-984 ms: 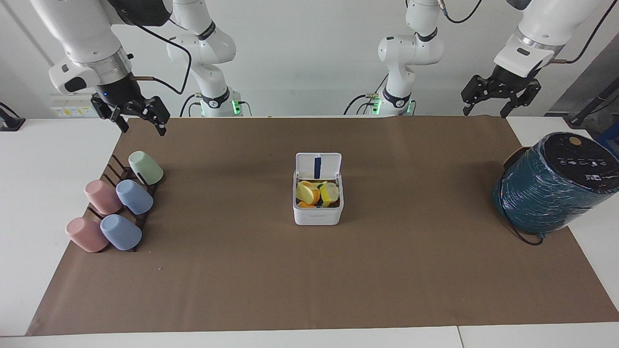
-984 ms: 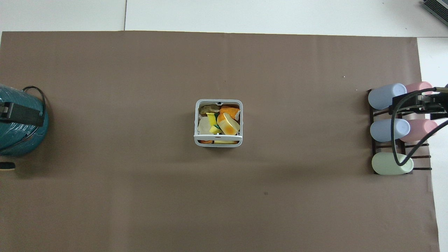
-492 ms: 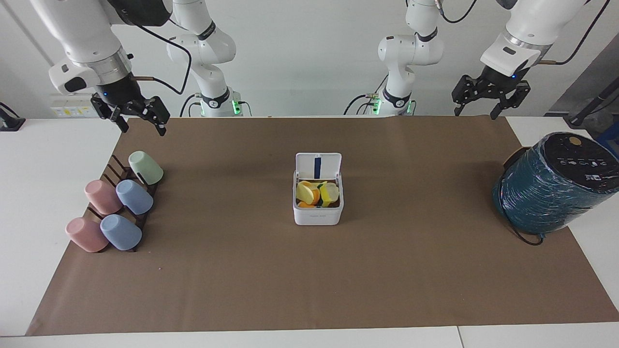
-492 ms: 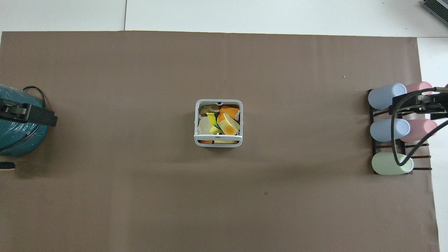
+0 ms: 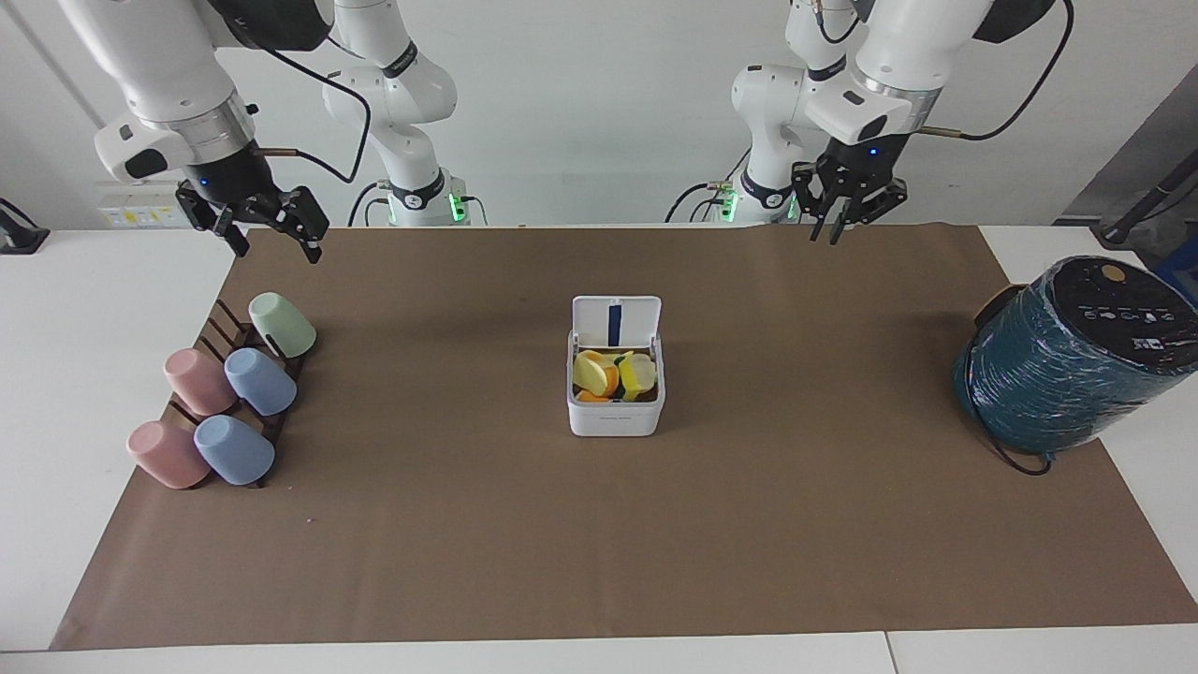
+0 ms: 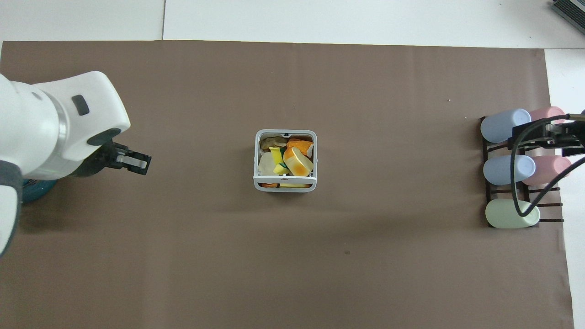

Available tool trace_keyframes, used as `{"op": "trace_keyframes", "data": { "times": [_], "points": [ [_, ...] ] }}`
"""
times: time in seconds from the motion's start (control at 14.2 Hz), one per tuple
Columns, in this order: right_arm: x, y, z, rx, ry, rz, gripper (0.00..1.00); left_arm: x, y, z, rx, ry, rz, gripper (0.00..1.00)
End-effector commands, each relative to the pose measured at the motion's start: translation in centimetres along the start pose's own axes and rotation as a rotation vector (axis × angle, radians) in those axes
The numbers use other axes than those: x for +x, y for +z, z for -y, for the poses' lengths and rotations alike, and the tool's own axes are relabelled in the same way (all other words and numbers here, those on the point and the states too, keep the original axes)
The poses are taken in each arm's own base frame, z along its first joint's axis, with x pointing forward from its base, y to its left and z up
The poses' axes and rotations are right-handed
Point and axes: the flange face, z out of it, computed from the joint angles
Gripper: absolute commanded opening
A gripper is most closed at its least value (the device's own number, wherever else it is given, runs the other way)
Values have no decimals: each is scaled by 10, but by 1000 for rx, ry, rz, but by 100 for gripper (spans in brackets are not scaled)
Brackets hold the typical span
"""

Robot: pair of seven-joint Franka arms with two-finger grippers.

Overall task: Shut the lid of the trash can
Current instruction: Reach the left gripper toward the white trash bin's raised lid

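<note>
The small white trash can (image 5: 616, 410) stands in the middle of the brown paper, full of yellow and orange scraps; it also shows in the overhead view (image 6: 256, 160). Its lid (image 5: 616, 321) stands upright and open on the side nearer the robots, blue strip showing; from overhead the lid (image 6: 284, 177) is seen edge-on. My left gripper (image 5: 825, 234) is nearly closed and empty in the air over the paper between the can and the left arm's end, and shows from overhead too (image 6: 137, 163). My right gripper (image 5: 278, 245) is open and empty, waiting over the cup rack's end.
A large teal wrapped cylinder (image 5: 1067, 360) lies at the left arm's end of the table. A dark rack with several pastel cups (image 5: 225, 393) sits at the right arm's end, also seen from overhead (image 6: 507, 169). The brown paper (image 5: 599, 543) covers the table.
My left arm has swung from over the teal cylinder toward the middle of the table and turned its gripper. The right arm, the can and the lid have not moved.
</note>
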Motion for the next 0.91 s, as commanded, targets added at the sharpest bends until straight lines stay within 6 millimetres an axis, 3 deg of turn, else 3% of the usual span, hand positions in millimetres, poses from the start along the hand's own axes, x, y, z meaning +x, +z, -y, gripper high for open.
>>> {"op": "trace_keyframes", "data": {
  "times": [0.0,0.28,0.42,0.84],
  "points": [
    [-7,-1,-4,-10,-25,-6,100,-12,16,-38,8,-2,-49,0],
    [-7,-1,-4,-10,-25,-6,100,1,45,-104,-20,-18,-81,0],
    [-7,-1,-4,-10,-25,-6,100,8,64,-127,-30,-17,-68,0],
    [-7,-1,-6,-9,-25,-6,100,0,111,-209,-89,1,8,0]
  ]
}}
